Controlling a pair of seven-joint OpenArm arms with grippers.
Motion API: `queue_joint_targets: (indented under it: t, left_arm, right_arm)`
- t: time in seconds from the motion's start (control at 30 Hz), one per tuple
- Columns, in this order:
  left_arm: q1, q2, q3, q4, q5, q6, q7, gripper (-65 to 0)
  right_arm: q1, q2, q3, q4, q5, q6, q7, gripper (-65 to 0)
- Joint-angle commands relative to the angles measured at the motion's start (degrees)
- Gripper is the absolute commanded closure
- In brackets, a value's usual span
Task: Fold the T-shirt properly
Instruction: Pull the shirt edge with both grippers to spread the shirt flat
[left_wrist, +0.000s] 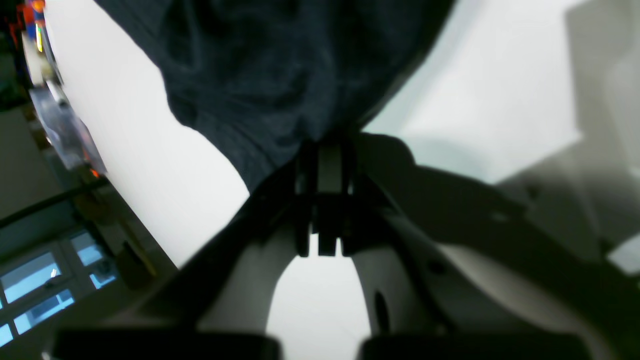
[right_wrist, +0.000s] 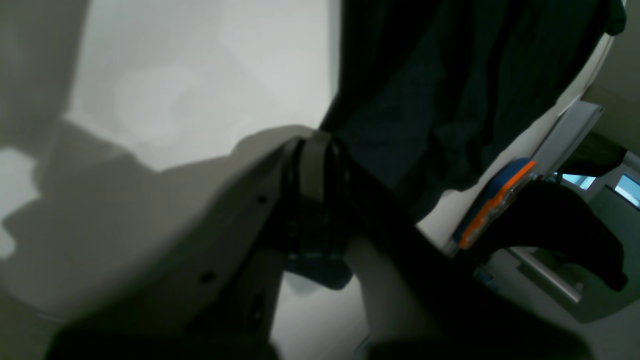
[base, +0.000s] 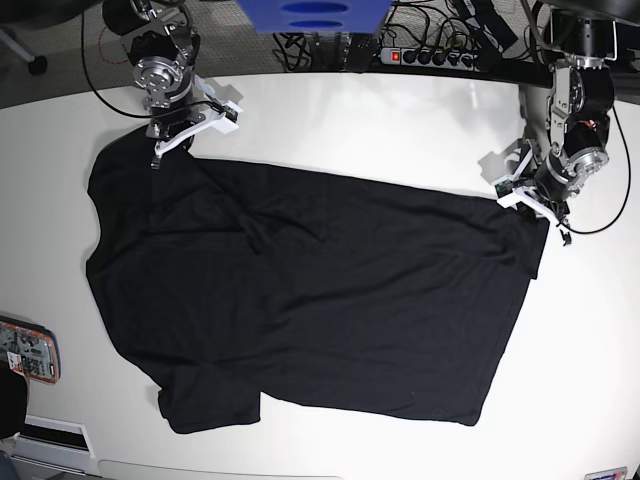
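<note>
Pinching opposite far corners of the T-shirt (base: 300, 290), your right gripper (base: 160, 152) at the upper left of the base view and your left gripper (base: 545, 208) at the right edge both have their fingers closed on black cloth, probably so the far hem can be carried over in one even fold. You see the shirt partly lifted off the white table (base: 400, 130), filling the frame's middle. Both wrist views are blurred, so you cannot judge how much fabric sits between the jaws.

Black T-shirt (base: 310, 290) partly lifted off table (base: 400, 130)
</note>
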Motion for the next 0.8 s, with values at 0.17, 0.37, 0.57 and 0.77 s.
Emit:
queue_joint_targets:
  t: [0.17, 0.37, 0.57, 0.77]
  left_arm:
    - [6.18, -1.37, -3.98, 5.83, -2.58, 1.24, -0.60, 0.0]
    - [12.69, -1.02, -7.41, 8.91, -2.67, 1.24, -0.60, 0.0]
    - [18.66, -1.02, -8.29, 10.40, -2.67, 1.24, -0.34, 0.0]
    - [24.03, 2.32, -10.66, 14.62, -2.67, 1.24, -0.60, 0.0]
  right_arm:
    - [-4.87, 2.69, 0.74, 1.08, -0.38, -0.28, -0.13, 0.0]
    - [-9.53, 2.78, 5.57, 1.70, -0.38, -3.54, 0.13, 0.0]
    - [-13.13, 2.78, 6.89, 1.70, -0.38, -4.06, 0.22, 0.0]
    - [-16.03, 2.78, 7.68, 3.28, -0.38, -4.06, 0.22, 0.0]
